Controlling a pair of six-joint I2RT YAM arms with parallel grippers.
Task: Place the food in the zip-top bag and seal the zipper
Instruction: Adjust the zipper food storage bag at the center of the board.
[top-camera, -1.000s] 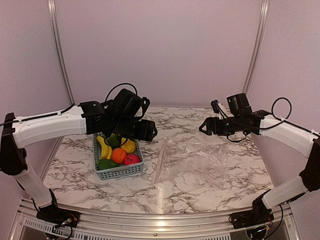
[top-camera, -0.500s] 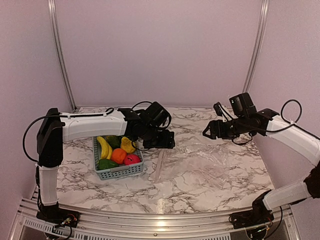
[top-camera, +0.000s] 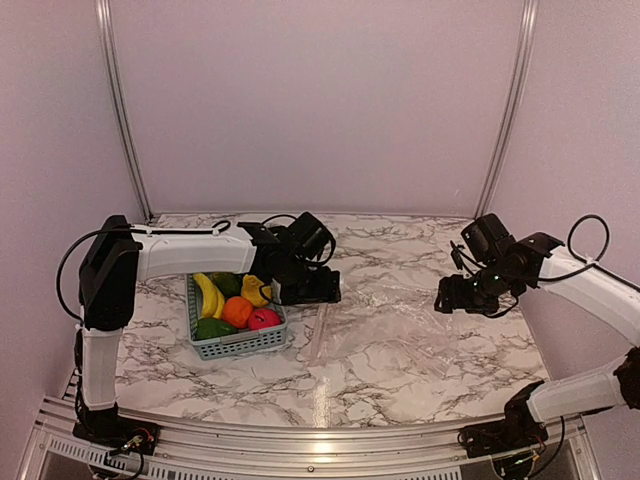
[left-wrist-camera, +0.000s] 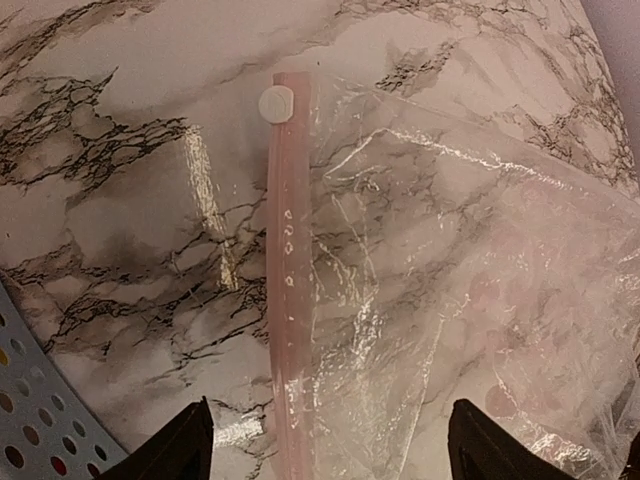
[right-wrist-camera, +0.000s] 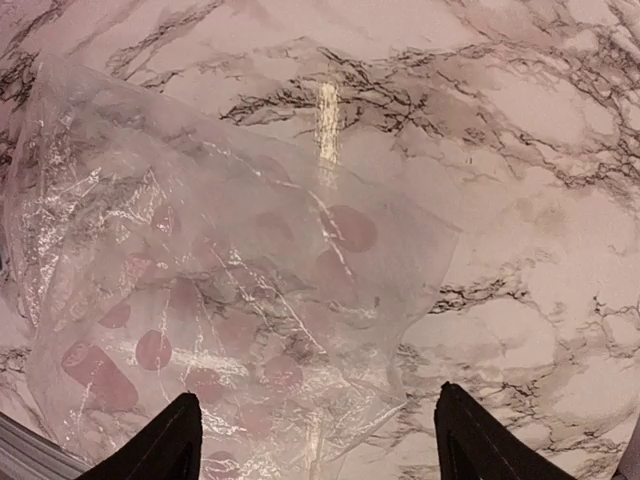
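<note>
From overhead: food (top-camera: 237, 305) heaped in mesh basket (top-camera: 240, 346); zip-top bag (top-camera: 400, 325) flat on marble table (top-camera: 200, 370) beside it.

Left wrist: zipper (left-wrist-camera: 288, 290) runs near-to-far, slider (left-wrist-camera: 277, 103) at far end (too small overhead). Left gripper (left-wrist-camera: 325, 455) spread wide, empty.

Right wrist: much of the bag. Right gripper (right-wrist-camera: 315, 440) spread, empty, fingertips cropped.

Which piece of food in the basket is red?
The round piece in the basket's near right corner, beside the orange one; no other is red.
</note>
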